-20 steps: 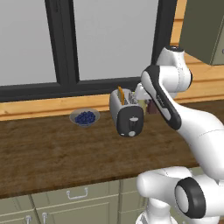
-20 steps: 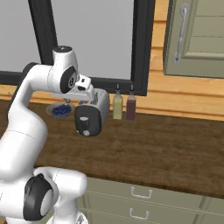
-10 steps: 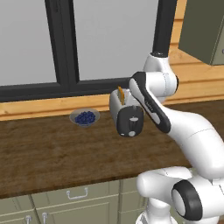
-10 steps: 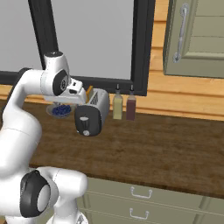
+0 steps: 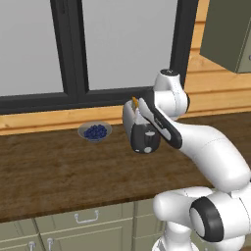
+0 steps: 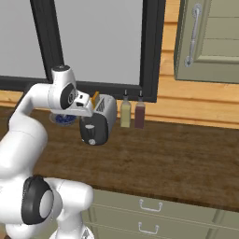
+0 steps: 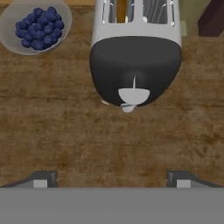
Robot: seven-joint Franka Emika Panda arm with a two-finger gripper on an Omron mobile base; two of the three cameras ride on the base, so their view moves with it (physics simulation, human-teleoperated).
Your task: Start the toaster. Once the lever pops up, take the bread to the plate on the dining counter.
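The silver toaster (image 5: 138, 128) (image 6: 101, 116) (image 7: 136, 26) stands on the wood worktop by the window, its black end panel (image 7: 135, 65) facing me. A tan bread (image 7: 121, 9) (image 5: 135, 102) slice stands in one slot. On the panel a half-round tab, apparently the lever (image 7: 134, 94), sits under a thin slot line, with the small pale knob (image 7: 127, 107) just below it. My gripper (image 7: 112, 179) hangs open above the worktop just in front of the panel, touching nothing. The plate and dining counter are out of view.
A grey bowl of blueberries (image 5: 95, 131) (image 7: 36, 22) sits left of the toaster. Two bottles (image 6: 131, 114) stand right of it against the window sill. A green wall cabinet (image 6: 210, 39) hangs at the upper right. Drawers run under the worktop edge (image 6: 154, 198).
The arm has swung left from the toaster's right side, bringing the hand over the black end panel. The toaster and bread have not moved.
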